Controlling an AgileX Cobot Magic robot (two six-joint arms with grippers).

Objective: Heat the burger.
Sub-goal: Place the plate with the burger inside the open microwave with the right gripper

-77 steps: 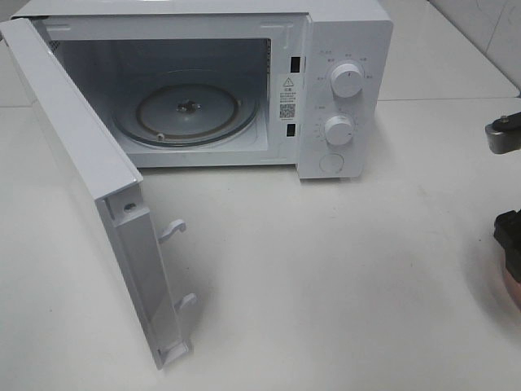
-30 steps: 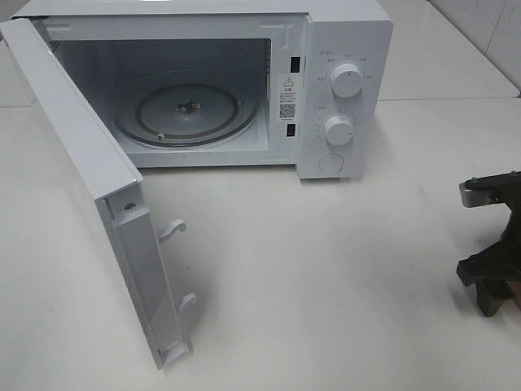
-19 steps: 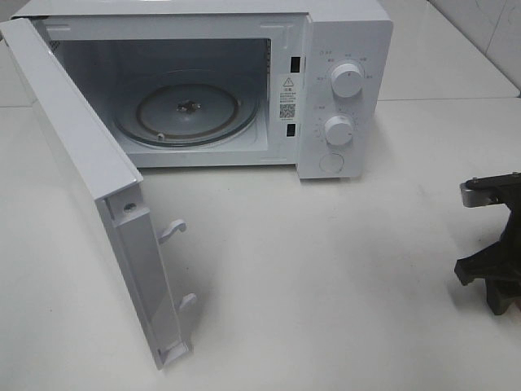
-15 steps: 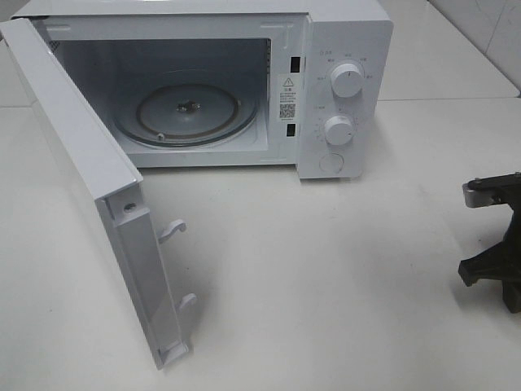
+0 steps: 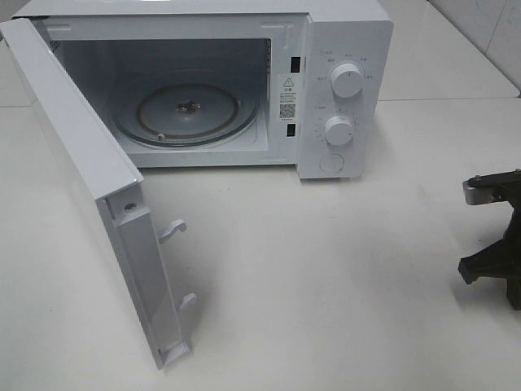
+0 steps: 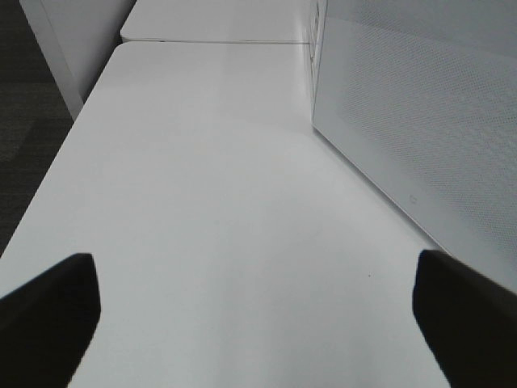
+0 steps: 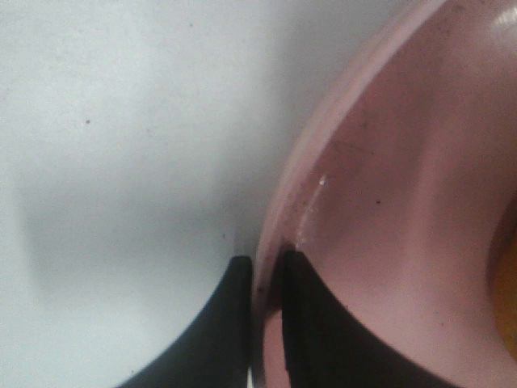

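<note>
Right gripper [image 7: 262, 271] pinches shut on the rim of a round pink plate [image 7: 388, 202], one finger inside and one outside, apparently to carry dish and food together. An orange sliver on the plate is probably the burger [image 7: 510, 275]. Left gripper [image 6: 250, 323] hangs wide open and empty over the white table [image 6: 202, 202]. Beyond, the white microwave oven [image 5: 342, 81], its door [image 5: 81, 163] swung open, holds only its glass turntable [image 5: 187, 110].
</note>
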